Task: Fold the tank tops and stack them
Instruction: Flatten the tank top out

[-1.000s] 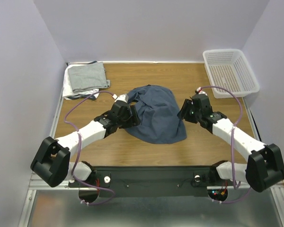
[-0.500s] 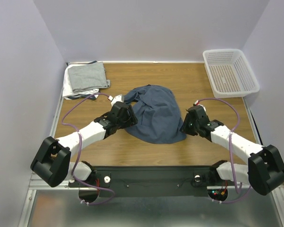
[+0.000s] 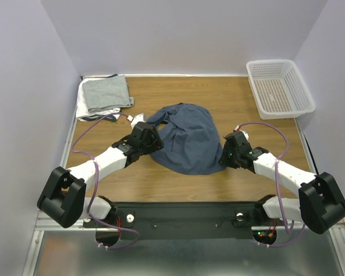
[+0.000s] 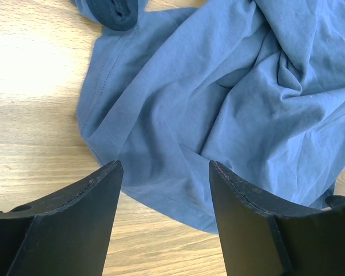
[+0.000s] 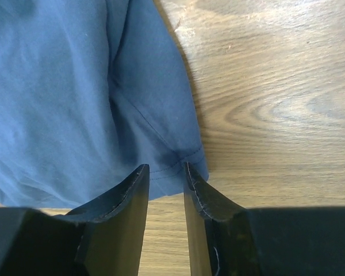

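A slate-blue tank top [image 3: 187, 138] lies crumpled in the middle of the table. A folded light grey tank top [image 3: 106, 93] rests on a white one [image 3: 82, 108] at the back left. My left gripper [image 3: 152, 138] is open wide, low over the blue top's left hem; in the left wrist view [image 4: 165, 168] the hem [image 4: 178, 201] lies between the jaws, with navy trim [image 4: 118, 14] further off. My right gripper [image 3: 225, 157] is at the top's near right corner; in the right wrist view [image 5: 165, 168] its jaws stand narrowly apart, the hem corner [image 5: 184, 164] at their tips.
A white perforated basket [image 3: 279, 86] stands at the back right corner. Bare wooden table [image 3: 230, 98] lies between the blue top and the basket, and along the near edge [image 3: 178, 187]. Walls close in the left, back and right sides.
My right gripper has moved nearer and lower, down to the blue top's near right corner. My left gripper has shifted slightly back along the top's left edge. The cloth has barely moved.
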Tool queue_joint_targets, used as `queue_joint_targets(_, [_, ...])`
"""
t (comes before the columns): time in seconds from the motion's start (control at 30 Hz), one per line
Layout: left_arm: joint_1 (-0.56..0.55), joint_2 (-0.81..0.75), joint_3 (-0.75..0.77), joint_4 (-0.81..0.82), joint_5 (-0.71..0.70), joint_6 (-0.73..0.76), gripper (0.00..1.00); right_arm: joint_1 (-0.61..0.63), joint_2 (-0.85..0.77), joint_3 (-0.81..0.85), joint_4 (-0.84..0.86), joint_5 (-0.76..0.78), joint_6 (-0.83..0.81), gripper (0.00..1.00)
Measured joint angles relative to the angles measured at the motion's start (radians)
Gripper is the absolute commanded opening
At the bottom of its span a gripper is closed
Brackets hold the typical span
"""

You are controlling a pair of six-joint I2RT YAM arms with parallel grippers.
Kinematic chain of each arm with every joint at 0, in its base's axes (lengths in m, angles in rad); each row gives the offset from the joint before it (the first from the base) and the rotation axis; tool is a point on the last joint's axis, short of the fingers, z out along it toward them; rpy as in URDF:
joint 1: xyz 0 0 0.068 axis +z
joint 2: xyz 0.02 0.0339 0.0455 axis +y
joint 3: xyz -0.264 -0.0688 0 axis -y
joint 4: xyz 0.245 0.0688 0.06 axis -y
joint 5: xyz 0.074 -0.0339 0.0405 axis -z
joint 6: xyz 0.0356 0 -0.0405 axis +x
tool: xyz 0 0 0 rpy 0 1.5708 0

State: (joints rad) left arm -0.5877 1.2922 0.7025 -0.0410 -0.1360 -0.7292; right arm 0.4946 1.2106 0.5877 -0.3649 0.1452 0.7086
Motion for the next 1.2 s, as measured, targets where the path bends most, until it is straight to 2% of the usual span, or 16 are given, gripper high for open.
queue_joint_targets(0.2, [0.012, 0.0, 0.0, 0.001, 0.002, 0.003, 0.73, 0.018, 0.038, -0.001, -0.002, 0.011, 0.006, 0.38])
queue_joint_targets(0.3, [0.02, 0.0, 0.0, 0.002, 0.004, 0.006, 0.73, 0.027, 0.055, -0.001, -0.002, 0.022, 0.007, 0.35])
queue_joint_targets(0.33, [0.021, 0.0, 0.0, 0.003, 0.004, 0.006, 0.73, 0.029, 0.056, -0.001, -0.002, 0.026, 0.008, 0.29])
queue_joint_targets(0.4, [0.028, -0.001, 0.0, 0.005, 0.004, 0.008, 0.73, 0.031, 0.056, -0.001, -0.002, 0.034, 0.011, 0.23])
queue_joint_targets(0.47, [0.034, -0.002, 0.0, 0.007, 0.005, 0.01, 0.73, 0.032, 0.056, -0.001, -0.006, 0.042, 0.016, 0.13])
queue_joint_targets(0.5, [0.035, -0.002, 0.0, 0.008, 0.005, 0.011, 0.73, 0.032, 0.056, 0.0, -0.01, 0.045, 0.019, 0.04])
queue_joint_targets(0.53, [0.04, -0.003, 0.0, 0.007, 0.006, 0.013, 0.73, 0.032, 0.056, 0.0, -0.014, 0.047, 0.022, 0.01])
queue_joint_targets(0.67, [0.05, -0.007, 0.0, 0.008, 0.013, 0.017, 0.73, 0.032, 0.056, 0.041, -0.066, 0.053, 0.024, 0.0])
queue_joint_targets(0.8, [0.056, -0.007, 0.0, 0.016, 0.024, 0.022, 0.73, 0.032, 0.055, 0.23, -0.135, 0.061, 0.013, 0.0])
queue_joint_targets(1.0, [0.06, -0.007, 0.0, 0.037, 0.037, 0.026, 0.72, 0.032, 0.109, 0.699, -0.13, 0.068, -0.052, 0.0])
queue_joint_targets(1.07, [0.06, -0.01, 0.0, 0.045, 0.046, 0.026, 0.66, 0.032, 0.145, 0.818, -0.121, 0.071, -0.076, 0.0])
queue_joint_targets(1.2, [0.061, -0.024, -0.002, 0.068, 0.07, 0.031, 0.62, 0.033, 0.222, 1.004, -0.114, 0.083, -0.12, 0.0])
